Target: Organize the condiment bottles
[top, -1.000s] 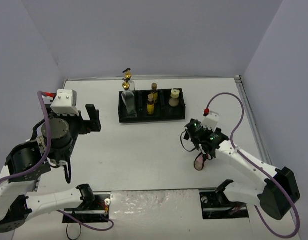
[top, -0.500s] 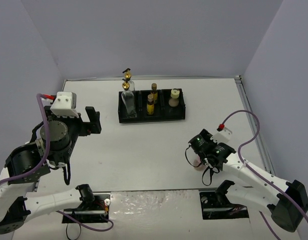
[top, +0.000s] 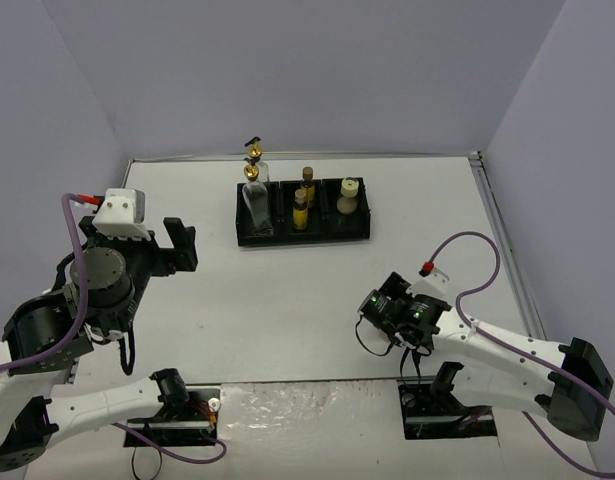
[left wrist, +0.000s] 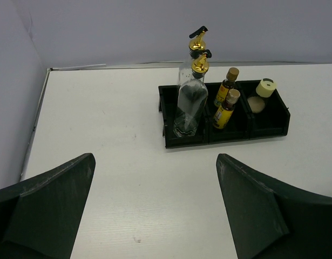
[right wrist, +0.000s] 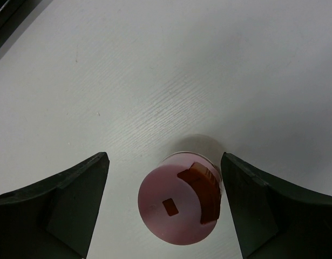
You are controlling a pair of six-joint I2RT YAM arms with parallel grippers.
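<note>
A pink jar (right wrist: pixel 179 202) with an amber window in its lid stands upright on the white table, between the wide-apart fingers of my right gripper (right wrist: pixel 164 202); the fingers do not touch it. In the top view the right gripper (top: pixel 387 322) hides the jar. The black tray (top: pixel 307 238) holds two tall clear glass bottles (top: pixel 255 195) with gold pourers at the left, two amber bottles (top: pixel 303 203) in the middle and a beige jar (top: pixel 347 195) at the right. My left gripper (top: pixel 181 242) is open and empty, well left of the tray.
The left wrist view shows the tray (left wrist: pixel 230 141) with the glass bottles (left wrist: pixel 190 102), amber bottles (left wrist: pixel 226 102) and beige jar (left wrist: pixel 264 89) far ahead of the open left gripper (left wrist: pixel 155 210). Grey walls stand round the table's far and side edges.
My right arm swung from beside the pink jar toward the near edge and now sits over it, fingers either side. My left arm shifted slightly left.
</note>
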